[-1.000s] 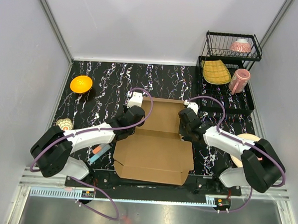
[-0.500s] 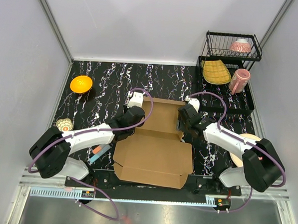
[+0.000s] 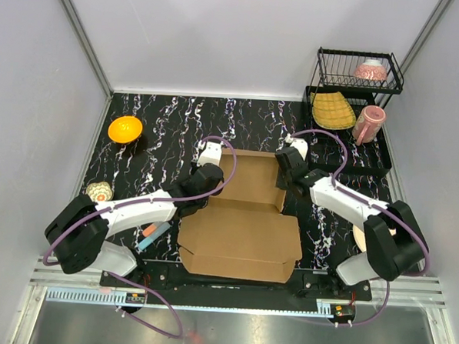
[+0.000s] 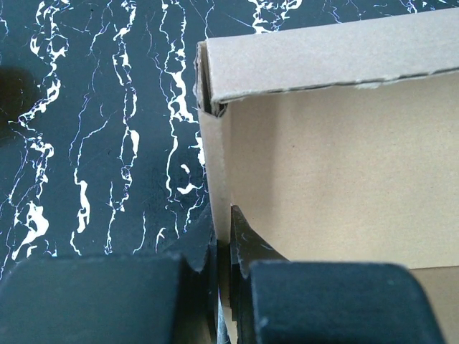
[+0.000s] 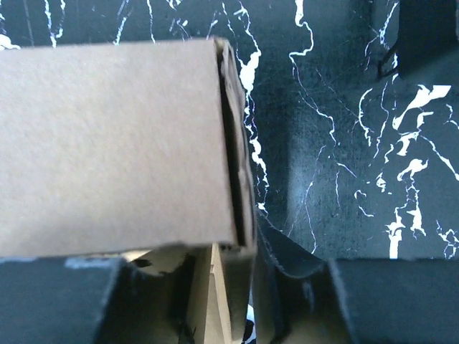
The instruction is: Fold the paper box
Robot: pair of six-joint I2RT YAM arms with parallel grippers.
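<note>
The paper box (image 3: 242,219) is plain brown cardboard in the middle of the table, its tray part at the back and its lid panel lying open toward the near edge. My left gripper (image 3: 207,165) is shut on the box's left side wall (image 4: 215,186); the wall stands upright between the fingers (image 4: 247,247). My right gripper (image 3: 285,169) is closing on the box's right side wall (image 5: 240,193), which is doubled over, with a brown panel (image 5: 115,143) filling the left of that view.
An orange bowl (image 3: 125,129) sits at the back left. A small pale object (image 3: 100,190) and a pink-and-blue marker (image 3: 154,234) lie left of the box. A black rack (image 3: 348,109) at the back right holds a yellow dish, a pink mug and a pink bowl.
The right gripper has moved toward the back along the right wall, and its arm has stretched out. The lid panel has shifted a little to the right. The left gripper has barely moved.
</note>
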